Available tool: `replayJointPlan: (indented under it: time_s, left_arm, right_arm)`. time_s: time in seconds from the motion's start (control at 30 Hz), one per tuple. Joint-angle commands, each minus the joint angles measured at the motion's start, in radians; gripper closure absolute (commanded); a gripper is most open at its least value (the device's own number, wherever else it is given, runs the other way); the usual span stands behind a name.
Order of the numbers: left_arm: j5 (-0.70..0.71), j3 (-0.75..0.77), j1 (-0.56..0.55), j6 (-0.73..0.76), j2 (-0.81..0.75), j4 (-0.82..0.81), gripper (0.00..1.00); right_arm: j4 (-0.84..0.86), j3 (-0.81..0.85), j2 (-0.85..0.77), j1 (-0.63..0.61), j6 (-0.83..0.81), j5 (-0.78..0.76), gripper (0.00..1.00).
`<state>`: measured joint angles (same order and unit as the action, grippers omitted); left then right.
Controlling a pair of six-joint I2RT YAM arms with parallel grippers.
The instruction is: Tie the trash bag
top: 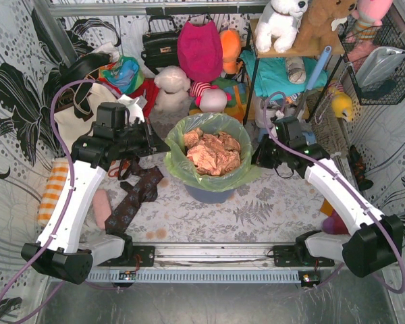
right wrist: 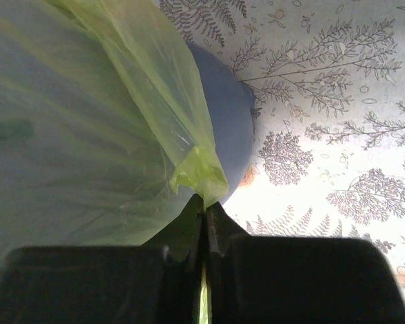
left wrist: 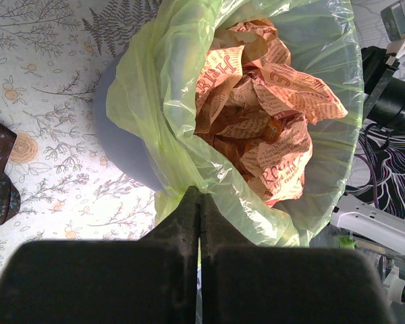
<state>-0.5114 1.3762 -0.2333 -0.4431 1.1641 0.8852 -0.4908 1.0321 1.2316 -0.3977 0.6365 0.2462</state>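
Observation:
The light-green trash bag [top: 177, 169] lines a round blue-grey bin [top: 209, 194] at the table's middle, its mouth open and folded over the rim. Crumpled pinkish-brown paper [top: 212, 152] fills it. My left gripper [top: 163, 147] is at the bag's left rim; in the left wrist view it [left wrist: 200, 197] is shut on the bag's edge [left wrist: 162, 101], with the paper [left wrist: 256, 108] just beyond. My right gripper [top: 258, 158] is at the right rim; in the right wrist view it [right wrist: 204, 204] is shut on a bunched fold of the bag [right wrist: 88, 135], beside the bin's wall [right wrist: 226, 115].
A dark patterned cloth [top: 136, 196], a pink roll [top: 102, 206] and an orange striped cloth [top: 52, 189] lie left of the bin. Plush toys [top: 172, 84] and bags crowd the back. A shelf [top: 290, 48] and a wire basket [top: 381, 64] stand at the right.

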Motion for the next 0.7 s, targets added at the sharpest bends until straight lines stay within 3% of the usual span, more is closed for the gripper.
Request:
replayJointPlan:
  time_s: [0.0,0.27,0.67]
  left_arm:
    - [-0.003,0.032,0.006,0.016,-0.006,-0.008,1.0]
    - [0.017,0.073,0.006,0.013,-0.013,0.014,1.0]
    - [0.035,0.131,0.006,-0.004,-0.015,0.009,1.0]
  right_arm:
    - [-0.052,0.033,-0.058,0.007,-0.006,-0.033,1.0]
    - [-0.142,0.171,-0.091,0.007,-0.026,-0.082,1.0]
    - [-0.136,0.361,-0.094,0.007,-0.017,-0.008,1.0]
